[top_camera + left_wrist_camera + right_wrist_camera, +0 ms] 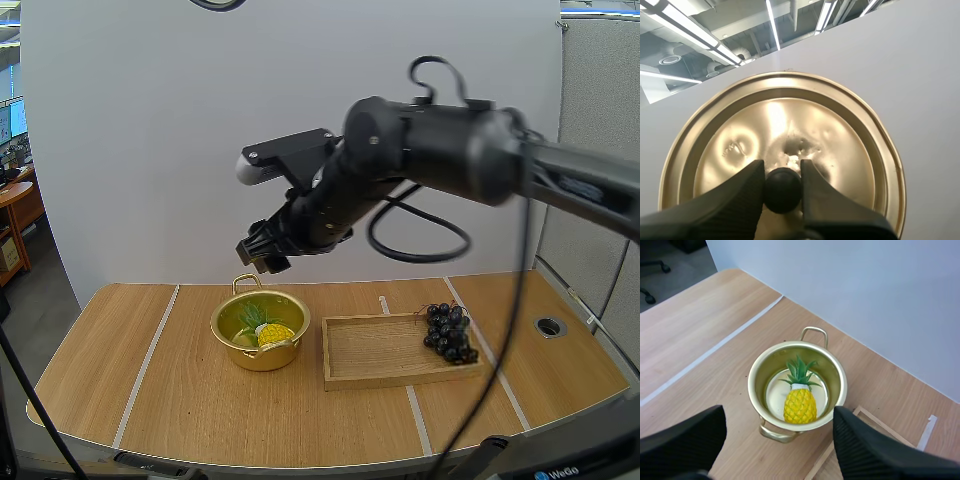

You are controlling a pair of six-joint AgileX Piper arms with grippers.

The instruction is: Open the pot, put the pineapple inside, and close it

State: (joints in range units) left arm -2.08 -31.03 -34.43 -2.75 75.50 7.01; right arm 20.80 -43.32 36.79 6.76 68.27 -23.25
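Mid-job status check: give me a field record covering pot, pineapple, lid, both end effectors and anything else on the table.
pot: round gold metal pot, open, on the wooden table
pineapple: small yellow toy pineapple, lying inside the pot
lid: round gold metal lid, off the pot
left end effector: shut on the lid's black knob
right end effector: open, empty, above the pot
other: shallow wooden tray beside the pot, dark grape bunch at its right end
remaining: close the pot
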